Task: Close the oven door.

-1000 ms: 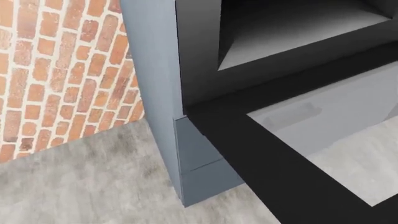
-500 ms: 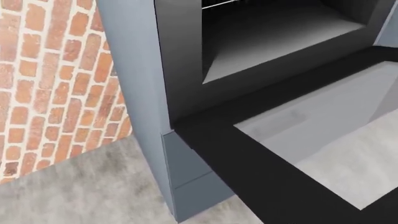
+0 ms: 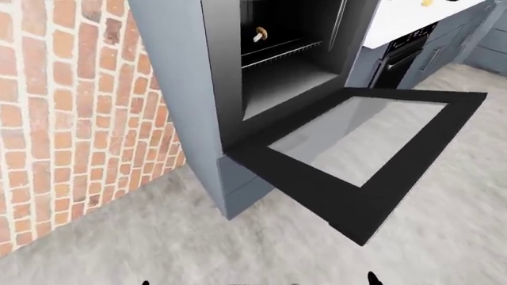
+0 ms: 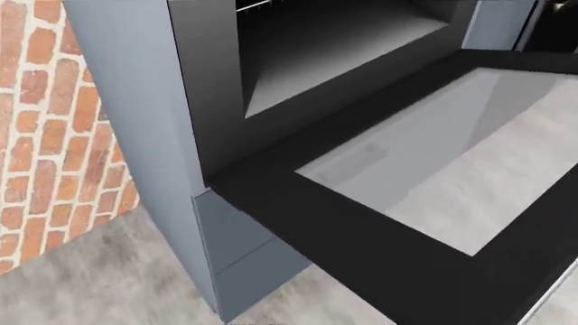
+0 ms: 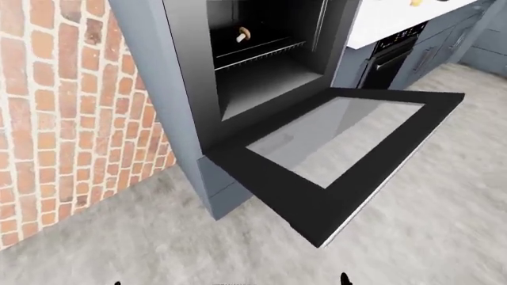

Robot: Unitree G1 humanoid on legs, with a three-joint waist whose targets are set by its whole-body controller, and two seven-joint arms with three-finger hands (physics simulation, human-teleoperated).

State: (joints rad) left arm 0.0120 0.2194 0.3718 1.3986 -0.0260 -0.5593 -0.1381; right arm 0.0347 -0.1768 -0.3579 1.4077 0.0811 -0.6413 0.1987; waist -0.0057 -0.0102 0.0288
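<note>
I see the oven door point(image 3: 361, 151) hanging flat open at centre frame, so its far edge needs lifting. Dark tips at the bottom edge may be my hands; their state I cannot tell.

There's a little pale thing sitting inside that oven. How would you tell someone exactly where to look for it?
Start at the brick wall on the left of the left-eye view, then move right to the tall grey cabinet holding the oven with its door folded down flat. Look into the dark cavity to the wire rack: the small tan, mushroom-like object rests there, the only light-coloured item in the black interior.
</note>
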